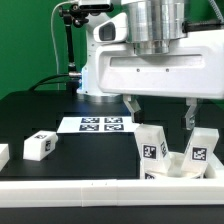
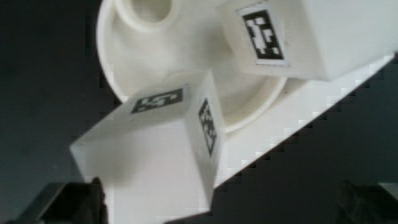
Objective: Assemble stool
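The round white stool seat [image 2: 151, 45] lies flat, and it shows low in the exterior view [image 1: 172, 172] at the right. One tagged white leg [image 2: 164, 135] leans over the seat's rim, and it also shows in the exterior view [image 1: 152, 143]. A second tagged leg [image 2: 294, 40] stands on the seat's far side, also seen in the exterior view [image 1: 197, 150]. My gripper [image 1: 160, 122] hangs open just above these legs. In the wrist view the gripper [image 2: 222, 205] straddles the leaning leg, with one finger [image 2: 71, 200] close beside it and nothing gripped.
Another tagged leg [image 1: 40, 146] lies on the black table at the exterior view's left, with a further white part [image 1: 3, 153] at the edge. The marker board [image 1: 98, 123] lies behind. A white border rail [image 1: 90, 190] runs along the front.
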Robot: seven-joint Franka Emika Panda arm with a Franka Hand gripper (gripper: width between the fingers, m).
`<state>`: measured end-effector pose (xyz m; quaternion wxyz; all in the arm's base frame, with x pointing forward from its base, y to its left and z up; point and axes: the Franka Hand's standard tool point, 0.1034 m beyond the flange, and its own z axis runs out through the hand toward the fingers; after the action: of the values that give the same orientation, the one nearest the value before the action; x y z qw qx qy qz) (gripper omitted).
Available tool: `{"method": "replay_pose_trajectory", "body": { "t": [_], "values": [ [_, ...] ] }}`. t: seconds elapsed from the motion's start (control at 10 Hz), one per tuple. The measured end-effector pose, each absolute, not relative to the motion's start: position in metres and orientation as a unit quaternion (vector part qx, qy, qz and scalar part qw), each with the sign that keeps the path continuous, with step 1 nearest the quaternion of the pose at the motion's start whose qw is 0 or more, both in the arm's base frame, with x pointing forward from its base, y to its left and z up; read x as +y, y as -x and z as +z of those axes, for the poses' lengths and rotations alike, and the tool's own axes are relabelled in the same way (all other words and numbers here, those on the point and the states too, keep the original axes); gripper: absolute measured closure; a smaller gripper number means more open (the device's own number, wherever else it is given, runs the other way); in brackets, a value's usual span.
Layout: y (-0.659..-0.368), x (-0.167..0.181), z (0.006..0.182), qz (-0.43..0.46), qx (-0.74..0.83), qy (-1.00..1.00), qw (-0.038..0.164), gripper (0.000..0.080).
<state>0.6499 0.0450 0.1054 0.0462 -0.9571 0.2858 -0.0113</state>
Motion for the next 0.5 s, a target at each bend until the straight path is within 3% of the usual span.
{"method": "replay_pose_trajectory", "body": {
  "t": [0.5],
  "values": [
    [-0.6493, 0.0438, 0.1014, -0.026, 0.055, 0.997, 0.038, 0.015]
  ]
}}
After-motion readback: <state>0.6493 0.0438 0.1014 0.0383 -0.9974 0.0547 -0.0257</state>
